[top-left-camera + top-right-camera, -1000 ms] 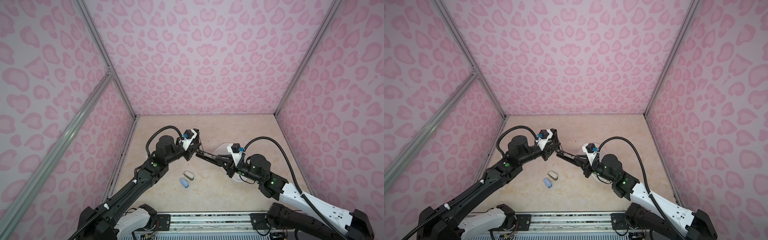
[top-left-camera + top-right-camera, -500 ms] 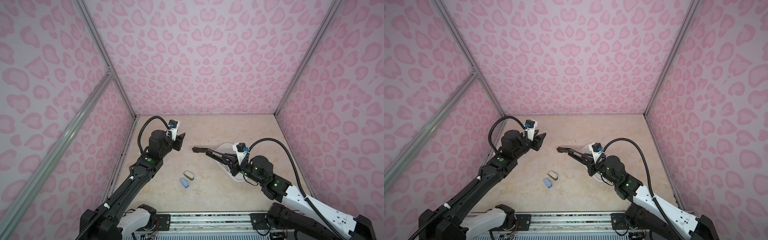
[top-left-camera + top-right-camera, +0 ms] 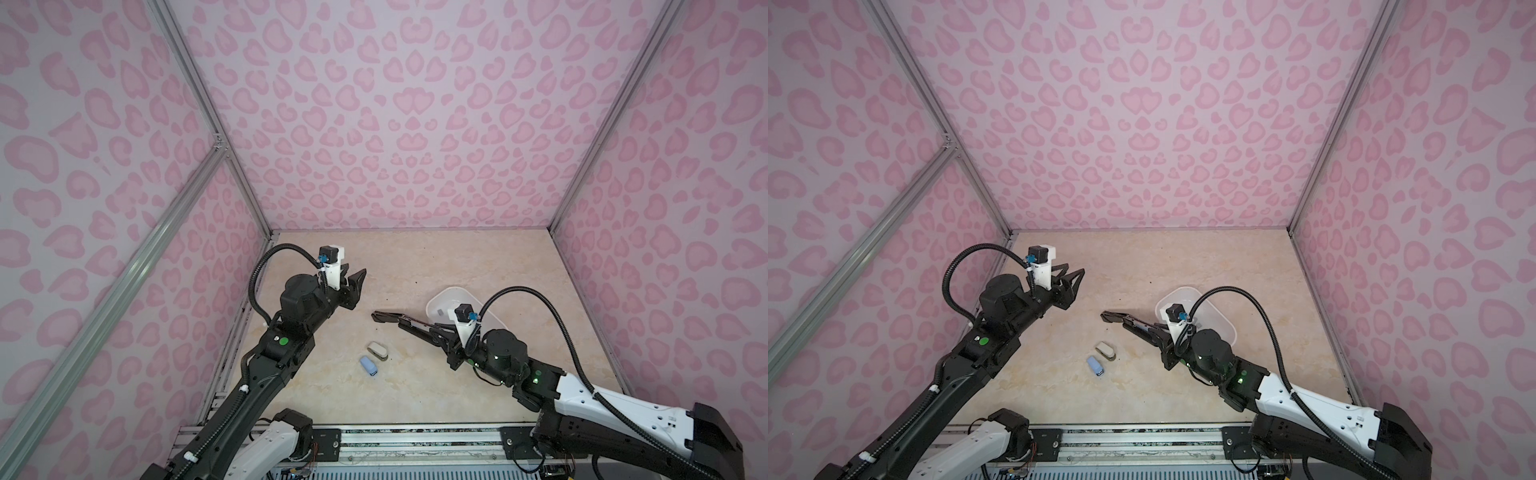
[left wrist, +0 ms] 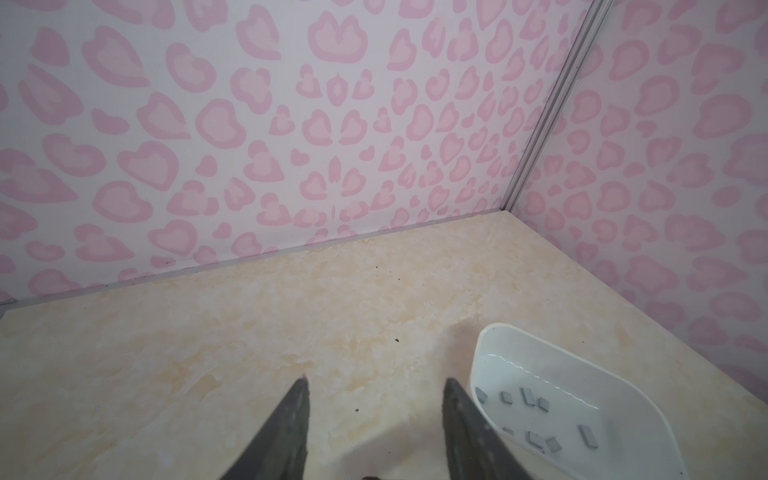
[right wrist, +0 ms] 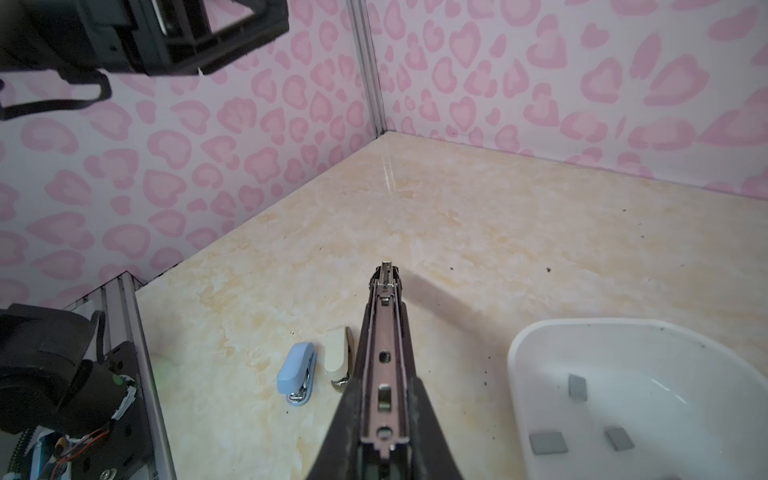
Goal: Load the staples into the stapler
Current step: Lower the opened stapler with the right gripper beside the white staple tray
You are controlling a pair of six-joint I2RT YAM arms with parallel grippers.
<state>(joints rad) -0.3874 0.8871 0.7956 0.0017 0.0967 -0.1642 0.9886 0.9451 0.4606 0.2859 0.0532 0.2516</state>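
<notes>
A: Since a second ago our left gripper (image 4: 377, 380) has backed off the black stapler (image 5: 384, 332), jaws apart, empty.
B: We see our right gripper (image 3: 422, 329) clenched on it, metal channel bared.
A: And the white tray (image 4: 478, 345) near it?
B: Small flat grey staples (image 4: 528, 395) lie scattered inside.

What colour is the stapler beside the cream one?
Light blue stapler, best seen in the right wrist view.

Left tool (image 4: 377, 380) spread apart, right tool (image 5: 386, 395) clamped.

High top pair looks down — low wrist views share the tray (image 4: 519, 345).
</notes>
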